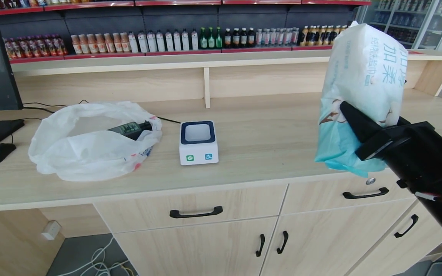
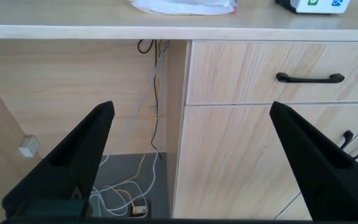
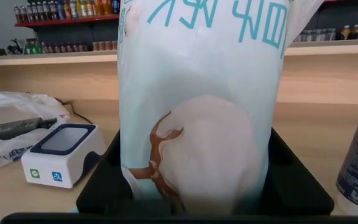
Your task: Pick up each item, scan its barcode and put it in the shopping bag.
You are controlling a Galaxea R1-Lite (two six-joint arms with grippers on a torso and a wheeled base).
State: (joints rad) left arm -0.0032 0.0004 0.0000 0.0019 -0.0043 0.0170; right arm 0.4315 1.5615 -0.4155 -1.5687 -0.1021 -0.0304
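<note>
- Right gripper [image 1: 359,111] clamps the soft tissue pack [image 1: 363,65] right of the scanner [image 1: 198,142]; it may flop, spoiling the scan
- Left gripper [image 2: 188,162] wide apart, below the scanner

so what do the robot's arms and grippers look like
Both grippers are black. The left gripper has two flat, wedge-shaped fingers tapering to narrow tips. The right gripper matches, on a blocky black right arm with a thin red and white cable at the wrist.
</note>
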